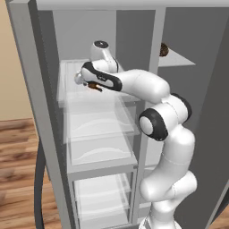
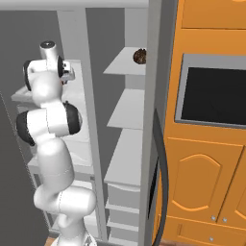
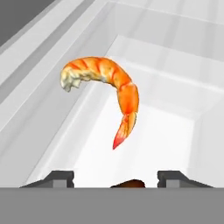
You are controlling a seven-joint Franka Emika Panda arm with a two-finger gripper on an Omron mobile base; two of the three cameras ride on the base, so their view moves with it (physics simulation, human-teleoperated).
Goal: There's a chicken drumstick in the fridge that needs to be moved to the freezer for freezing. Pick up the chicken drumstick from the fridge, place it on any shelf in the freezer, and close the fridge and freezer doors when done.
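Hand view shows what the base views miss: a curled orange shrimp, segmented and glossy, lying on the fridge's ribbed translucent shelf just beyond the hand. Between the two dark fingertips a sliver of dark red-brown, the chicken drumstick, peeks up at the bottom edge; the fingertips stand apart on either side of it, and whether they press it I cannot tell. Left base view has the white arm reaching to that shelf inside the wide grey fridge, with a small red-brown bit at the hand. Right base view adds the freezer beside it, solid grey shelves, a round dark-brown lump on the top one.
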